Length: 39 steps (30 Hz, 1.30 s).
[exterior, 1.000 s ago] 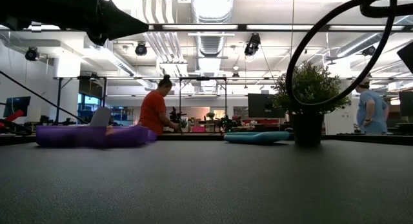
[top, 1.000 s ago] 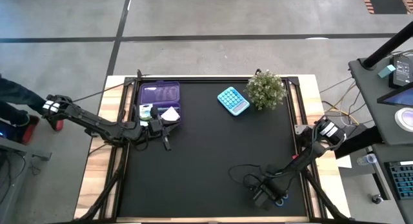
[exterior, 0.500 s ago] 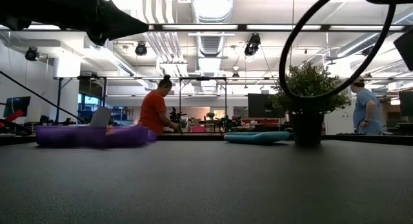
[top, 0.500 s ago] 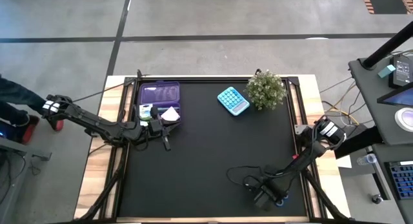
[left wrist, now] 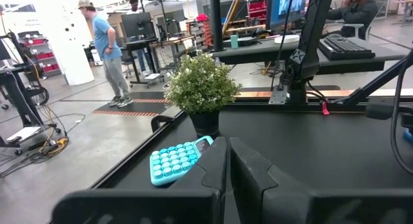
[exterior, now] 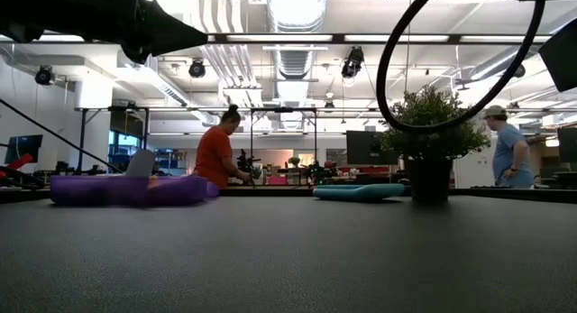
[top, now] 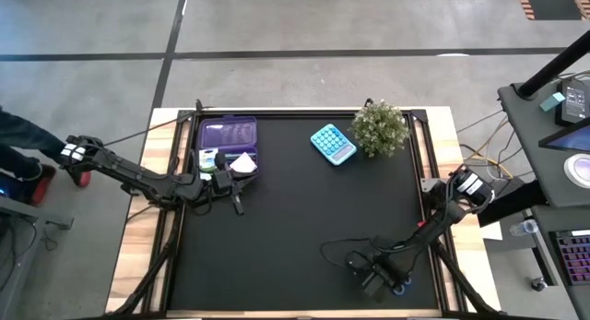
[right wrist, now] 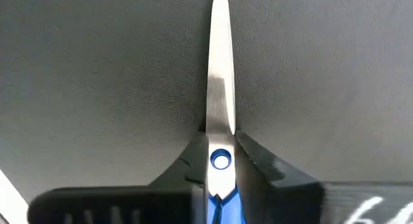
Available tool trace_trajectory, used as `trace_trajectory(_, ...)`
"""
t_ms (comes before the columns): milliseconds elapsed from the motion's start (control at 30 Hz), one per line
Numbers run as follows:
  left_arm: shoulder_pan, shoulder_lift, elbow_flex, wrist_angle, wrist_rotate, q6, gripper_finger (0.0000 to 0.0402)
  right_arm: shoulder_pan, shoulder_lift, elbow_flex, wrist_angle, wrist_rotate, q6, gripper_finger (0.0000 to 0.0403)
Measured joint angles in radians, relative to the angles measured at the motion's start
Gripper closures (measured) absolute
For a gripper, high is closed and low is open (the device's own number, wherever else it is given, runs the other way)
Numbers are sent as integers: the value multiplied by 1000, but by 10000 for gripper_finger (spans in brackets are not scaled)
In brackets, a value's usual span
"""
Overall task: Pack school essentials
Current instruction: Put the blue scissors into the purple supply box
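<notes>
Near the table's front edge, right claw (right wrist: 221,179) clamps scissors (right wrist: 219,101).

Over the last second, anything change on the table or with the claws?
Barely. The right arm's cable loop swung slightly leftward in the low view. The right claw stays shut on the scissors at the near right of the mat; the left claw stays beside the purple case. Nothing picked up or let go.

No legible text, label, brand, number or sign on anything but the right claw, which has a number painted in white.
</notes>
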Motion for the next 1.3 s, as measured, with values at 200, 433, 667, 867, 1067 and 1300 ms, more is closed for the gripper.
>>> trace_trajectory(200, 0, 0, 0, 0, -1, 0, 400, -2, -6, 20, -8, 1, -66, 369)
trace_trajectory(433, 0, 0, 0, 4, -3, 0, 400, -31, -67, 46, -27, 108, -101, 363)
trace_trajectory(667, 0, 0, 0, 8, -2, 0, 400, -78, -183, 47, -21, 240, -189, 361)
trace_trajectory(867, 0, 0, 0, 8, -2, 0, 400, -128, -273, 40, 69, 407, -334, 360)
trace_trajectory(1067, 0, 0, 0, 19, -2, 0, 400, -190, -328, -21, 367, 421, -563, 360)
trace_trajectory(1300, 0, 0, 0, 32, -1, 0, 400, -265, -364, -178, 807, 417, -798, 360)
